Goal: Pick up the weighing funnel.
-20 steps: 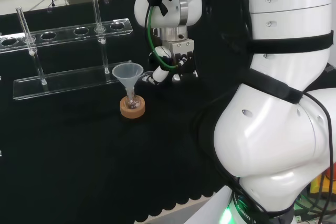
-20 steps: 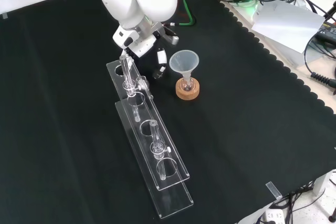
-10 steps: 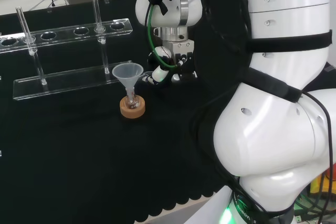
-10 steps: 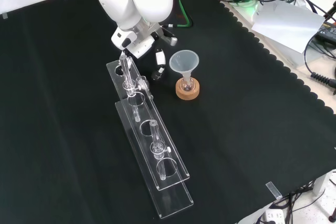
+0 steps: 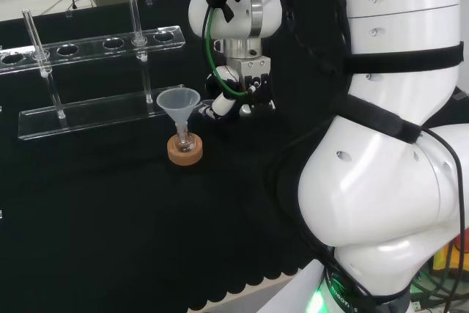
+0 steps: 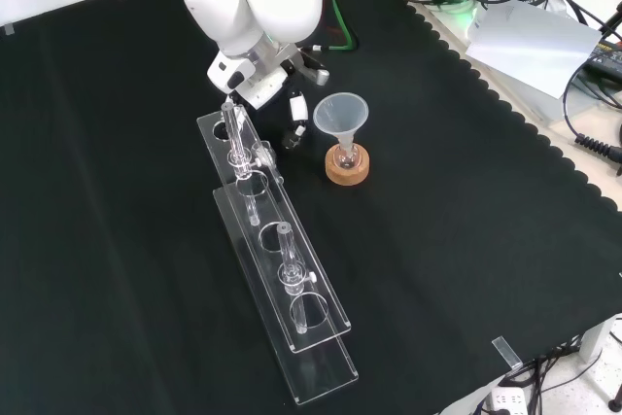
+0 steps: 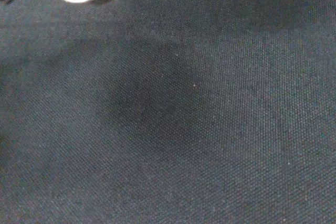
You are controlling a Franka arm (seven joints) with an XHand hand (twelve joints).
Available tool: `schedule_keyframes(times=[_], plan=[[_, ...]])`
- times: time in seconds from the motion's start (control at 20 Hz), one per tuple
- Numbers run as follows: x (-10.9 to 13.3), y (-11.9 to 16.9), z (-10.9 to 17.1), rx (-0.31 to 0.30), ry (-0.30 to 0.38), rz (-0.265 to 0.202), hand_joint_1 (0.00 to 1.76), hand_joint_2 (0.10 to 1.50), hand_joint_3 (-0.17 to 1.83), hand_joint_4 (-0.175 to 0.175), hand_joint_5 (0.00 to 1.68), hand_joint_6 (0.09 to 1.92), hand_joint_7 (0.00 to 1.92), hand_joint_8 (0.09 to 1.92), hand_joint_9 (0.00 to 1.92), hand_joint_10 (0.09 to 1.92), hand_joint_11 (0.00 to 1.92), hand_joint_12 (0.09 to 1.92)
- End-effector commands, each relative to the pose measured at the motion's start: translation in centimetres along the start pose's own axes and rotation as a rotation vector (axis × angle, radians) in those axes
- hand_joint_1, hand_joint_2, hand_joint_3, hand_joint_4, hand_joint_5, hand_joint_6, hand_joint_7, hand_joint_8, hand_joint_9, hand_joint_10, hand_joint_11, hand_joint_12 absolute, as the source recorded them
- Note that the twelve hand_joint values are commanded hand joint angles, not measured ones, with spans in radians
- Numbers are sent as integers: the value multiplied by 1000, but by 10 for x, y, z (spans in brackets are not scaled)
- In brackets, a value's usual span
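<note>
In the head view the hand (image 5: 233, 99) hangs low over the black cloth (image 5: 110, 203), well in from the bench's edges and just beside the funnel (image 5: 178, 102); whether it is spread or closed I cannot tell. In the front view the clear rack (image 6: 292, 279) crowds one side, while the cloth behind lies open. The wrist view looks down on cloth. The weighing funnel stands in its holder on the cloth. I judge it light, slick and breakable, best taken across its body.
</note>
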State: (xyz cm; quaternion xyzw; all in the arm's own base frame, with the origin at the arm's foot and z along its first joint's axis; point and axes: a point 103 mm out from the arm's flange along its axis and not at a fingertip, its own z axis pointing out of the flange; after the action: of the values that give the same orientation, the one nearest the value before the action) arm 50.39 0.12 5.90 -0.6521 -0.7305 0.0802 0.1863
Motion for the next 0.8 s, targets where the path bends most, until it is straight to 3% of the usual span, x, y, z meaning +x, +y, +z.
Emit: schedule_keyframes(times=[0.05,0.8], plan=[[0,-1,2,-4,-8,-3,862,566,753,-63,518,650,507,727,794,552,526,1307],[7,1,7,-43,-12,-15,903,568,745,-57,575,749,502,729,795,554,524,1306]])
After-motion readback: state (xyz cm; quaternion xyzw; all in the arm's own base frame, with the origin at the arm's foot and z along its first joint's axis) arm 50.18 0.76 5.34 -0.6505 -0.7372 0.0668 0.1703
